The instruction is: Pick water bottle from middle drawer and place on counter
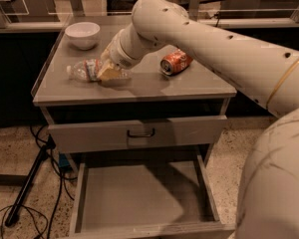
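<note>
The water bottle [83, 69] lies on its side on the left part of the counter [154, 86], cap end pointing left. My gripper [108, 72] is down at the bottle's right end, low over the counter top, at the tip of the white arm reaching in from the right. The gripper covers that end of the bottle. The middle drawer [139, 195] is pulled out below, showing its bare grey floor with the arm's shadow on it.
An orange-red soda can [175, 62] lies on the counter right of the gripper. A white bowl [83, 34] stands at the back left. A closed drawer front with a dark handle [140, 132] sits above the open drawer. Cables and a stand leg [27, 183] lie on the floor at left.
</note>
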`<state>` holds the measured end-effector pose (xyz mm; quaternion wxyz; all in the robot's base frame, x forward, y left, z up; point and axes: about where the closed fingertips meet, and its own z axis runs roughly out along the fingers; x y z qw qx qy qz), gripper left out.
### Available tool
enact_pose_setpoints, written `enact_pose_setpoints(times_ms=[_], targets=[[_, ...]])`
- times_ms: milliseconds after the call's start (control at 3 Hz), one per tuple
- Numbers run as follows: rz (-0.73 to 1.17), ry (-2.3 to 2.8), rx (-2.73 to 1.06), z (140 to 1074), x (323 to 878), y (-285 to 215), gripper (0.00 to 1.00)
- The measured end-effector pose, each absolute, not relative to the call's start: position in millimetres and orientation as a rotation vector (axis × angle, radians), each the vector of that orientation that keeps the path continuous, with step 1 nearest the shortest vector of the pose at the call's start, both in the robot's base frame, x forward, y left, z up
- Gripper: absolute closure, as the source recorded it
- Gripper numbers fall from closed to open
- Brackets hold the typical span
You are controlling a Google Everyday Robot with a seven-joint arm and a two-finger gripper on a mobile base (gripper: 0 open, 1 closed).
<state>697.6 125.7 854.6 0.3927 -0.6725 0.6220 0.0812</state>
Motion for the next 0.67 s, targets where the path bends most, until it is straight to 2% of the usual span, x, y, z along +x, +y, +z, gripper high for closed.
enact_pose_setpoints(times_ms=[333,667], targets=[[0.206,1.579,-1.707,854.6,697.6,125.7,0.00],[0.206,1.579,-1.707,854.6,697.6,125.7,0.00]])
